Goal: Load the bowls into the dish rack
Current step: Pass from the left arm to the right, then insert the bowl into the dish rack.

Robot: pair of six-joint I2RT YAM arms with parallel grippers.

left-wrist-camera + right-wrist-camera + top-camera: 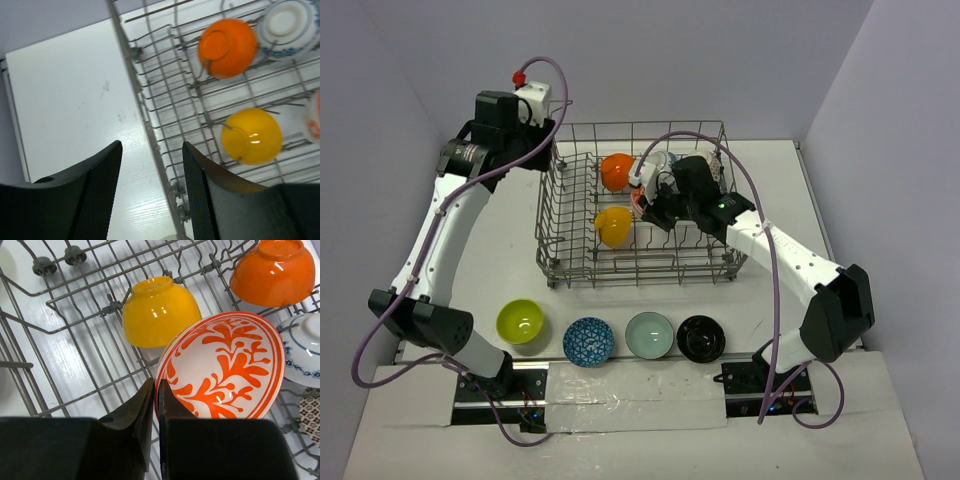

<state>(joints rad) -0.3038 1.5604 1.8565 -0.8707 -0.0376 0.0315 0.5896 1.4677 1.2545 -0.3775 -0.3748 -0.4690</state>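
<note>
The grey wire dish rack (552,215) holds an upturned orange bowl (616,171) and a yellow bowl (614,226). My right gripper (156,385) is inside the rack, shut on the rim of a red-and-white patterned bowl (225,365), which stands on edge beside the yellow bowl (160,310). A white bowl with blue pattern (305,350) lies to the right of the orange bowl (274,272). My left gripper (152,145) hangs open and empty over the rack's left rim (135,85). Lime green (520,322), blue-patterned (588,340), pale teal (649,334) and black (701,338) bowls stand in a row before the rack.
Bare white table (70,100) lies left of the rack. The purple cables (760,200) of both arms arch over the scene. Grey walls close in on the left and right.
</note>
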